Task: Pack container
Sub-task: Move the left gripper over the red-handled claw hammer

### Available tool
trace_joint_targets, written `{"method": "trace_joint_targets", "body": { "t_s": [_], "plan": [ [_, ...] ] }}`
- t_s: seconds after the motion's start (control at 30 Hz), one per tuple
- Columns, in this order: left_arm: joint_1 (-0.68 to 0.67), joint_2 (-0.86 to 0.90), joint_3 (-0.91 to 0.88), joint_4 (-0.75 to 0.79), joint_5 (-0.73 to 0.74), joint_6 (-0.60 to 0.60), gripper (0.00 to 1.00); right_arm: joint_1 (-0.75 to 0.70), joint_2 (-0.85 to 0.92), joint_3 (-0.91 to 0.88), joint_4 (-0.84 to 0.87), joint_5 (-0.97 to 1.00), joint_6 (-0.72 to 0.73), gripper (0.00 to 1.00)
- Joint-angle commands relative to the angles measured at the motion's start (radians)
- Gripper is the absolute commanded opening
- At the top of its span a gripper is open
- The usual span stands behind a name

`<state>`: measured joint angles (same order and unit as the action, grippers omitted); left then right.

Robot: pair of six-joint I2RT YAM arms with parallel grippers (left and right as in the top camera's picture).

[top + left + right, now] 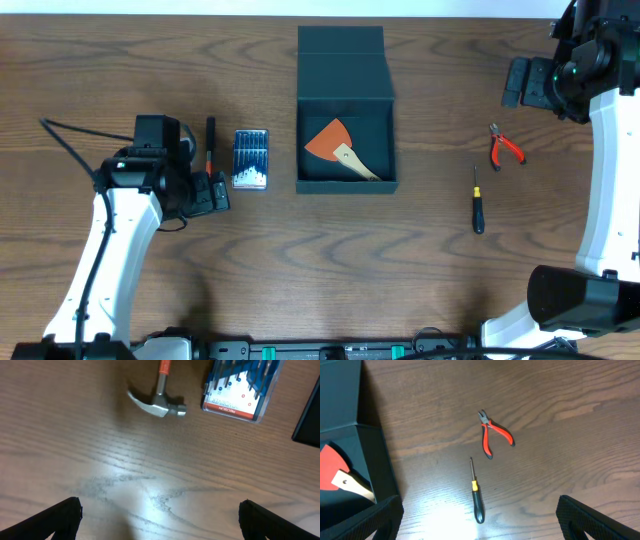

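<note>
The container (341, 62), a dark teal-black box, stands open at mid-table with its flap lid folded back. Inside it lies an orange scraper (335, 145) with a wooden handle. My left gripper (212, 192) is open above bare wood. In the left wrist view the left gripper (160, 522) has nothing between its fingers, and a hammer (157, 405) lies ahead of it. My right gripper (520, 85) hangs open at the far right. From the right wrist, the right gripper (480, 520) looks down on a screwdriver (476, 495), red-handled pliers (492, 435), the container's wall (375, 460) and the scraper (335, 472).
A small blue case of silver bits (250, 158) lies between the hammer (210, 140) and the container; the case (240, 385) also shows in the left wrist view. The pliers (505, 147) and the screwdriver (478, 200) lie right of the container.
</note>
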<state>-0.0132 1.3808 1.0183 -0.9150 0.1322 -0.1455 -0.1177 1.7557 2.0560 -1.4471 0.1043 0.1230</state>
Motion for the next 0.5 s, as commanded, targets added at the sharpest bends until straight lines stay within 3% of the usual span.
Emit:
{"method": "trace_joint_targets", "body": {
  "t_s": [0.0,0.2,0.47],
  "plan": [
    [0.005,0.011,0.019,0.014,0.017,0.103,0.98,-0.002,-0.009,0.008,-0.001,-0.003,0.011,0.99],
    [0.005,0.044,0.018,0.046,0.014,0.19,0.98,-0.002,-0.009,0.008,-0.001,-0.003,0.011,0.99],
    [0.005,0.093,0.018,0.131,0.014,0.19,0.98,-0.002,-0.009,0.008,-0.001,-0.003,0.011,0.99]
  ]
}}
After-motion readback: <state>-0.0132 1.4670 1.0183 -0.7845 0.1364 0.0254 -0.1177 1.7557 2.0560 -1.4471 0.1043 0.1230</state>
